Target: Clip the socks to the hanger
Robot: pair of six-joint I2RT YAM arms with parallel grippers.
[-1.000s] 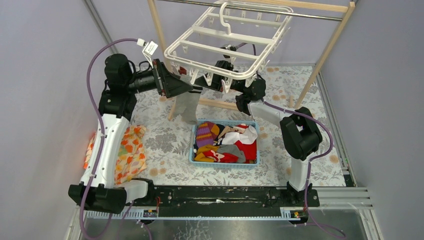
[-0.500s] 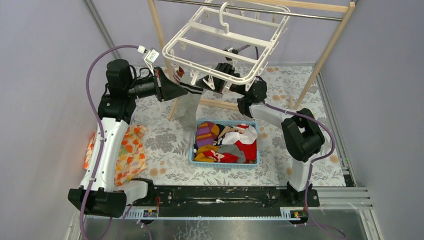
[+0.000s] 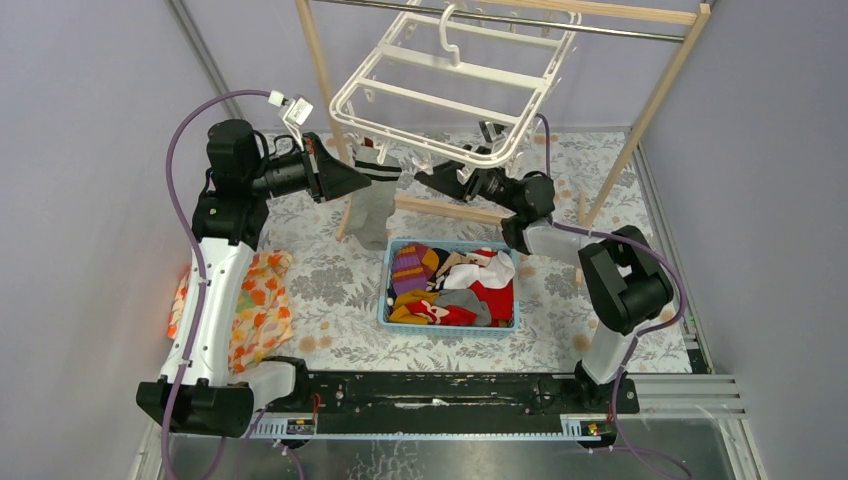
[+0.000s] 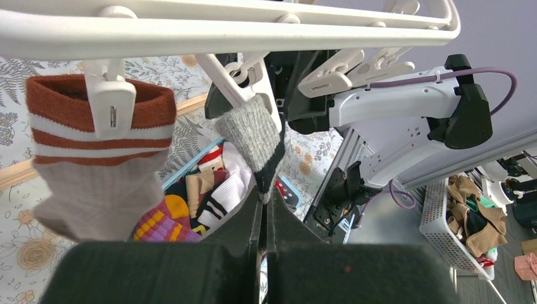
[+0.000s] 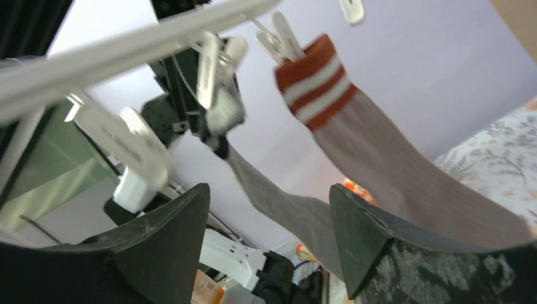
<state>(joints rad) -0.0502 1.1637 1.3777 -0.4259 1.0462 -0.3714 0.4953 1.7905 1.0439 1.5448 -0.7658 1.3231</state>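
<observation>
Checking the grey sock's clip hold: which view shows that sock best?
Left wrist: the grey sock meets its clip close up, sharp. Right wrist shows it blurred; top view, tiny under the hanger.

The tabletop [image 3: 330,290] wears a grey floral covering. A blue basket [image 3: 450,328] heaped with mixed clothes sits near its middle. An orange-flowered cloth [image 3: 262,300] lies crumpled at the left edge. A pale wooden rack [image 3: 650,110] stands along the far side.
</observation>
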